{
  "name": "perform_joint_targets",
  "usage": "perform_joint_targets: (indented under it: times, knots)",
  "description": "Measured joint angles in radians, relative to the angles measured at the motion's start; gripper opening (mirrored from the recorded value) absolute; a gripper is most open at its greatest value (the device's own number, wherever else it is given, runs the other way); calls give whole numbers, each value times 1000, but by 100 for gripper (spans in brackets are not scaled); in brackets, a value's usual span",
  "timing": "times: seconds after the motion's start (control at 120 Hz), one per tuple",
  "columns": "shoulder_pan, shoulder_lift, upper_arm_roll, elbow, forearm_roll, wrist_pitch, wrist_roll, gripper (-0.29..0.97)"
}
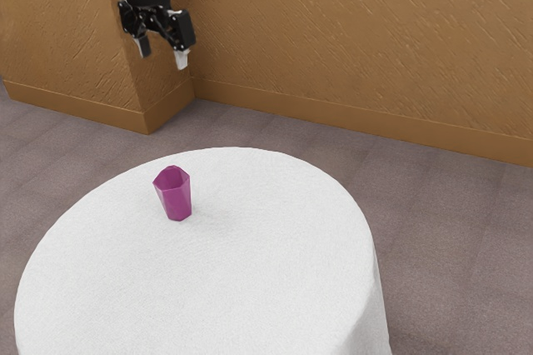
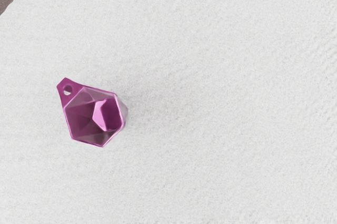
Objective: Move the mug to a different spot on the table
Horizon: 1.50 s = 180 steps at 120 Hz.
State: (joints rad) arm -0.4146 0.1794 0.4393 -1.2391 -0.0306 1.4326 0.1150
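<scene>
Brown textured wall [image 1: 350, 30] stands at rear, with one projecting corner. Baseboard [image 1: 375, 122] lines its foot. Grey-brown floor [image 1: 450, 222] adjoins the baseboard.

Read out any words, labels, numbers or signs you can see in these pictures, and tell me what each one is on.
There are none. The purple mug, the white table, the claw and the brown wall bear no readable words, numbers or signs.

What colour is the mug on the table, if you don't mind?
The mug is magenta-purple, clearest in the wrist view.
</scene>
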Motion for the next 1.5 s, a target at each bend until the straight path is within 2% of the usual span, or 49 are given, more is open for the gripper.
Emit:
perform_joint_targets:
  times: [0.033,0.083,0.217,0.267,0.375,0.492,0.633,0.7,0.792,0.9,1.275,1.5]
  knots:
    - [56,-22,-90,-12,25,0,1,68]
    - [94,-35,-155,-22,49,0,2,68]
    - [118,-22,-193,-45,53,8,2,68]
    - [119,1,-178,-48,41,26,-4,68]
    - [163,126,-132,-46,-34,80,-16,68]
    - [227,244,-129,-36,-118,153,-25,68]
    - [255,347,-125,-35,-207,233,-39,68]
    - [258,396,-124,-35,-227,265,-51,68]
    - [259,464,-112,4,-212,299,-67,68]
    - [284,497,-88,21,-212,322,-89,68]
    - [311,581,15,9,-352,333,-274,68]
    - [318,619,43,8,-383,332,-371,68]
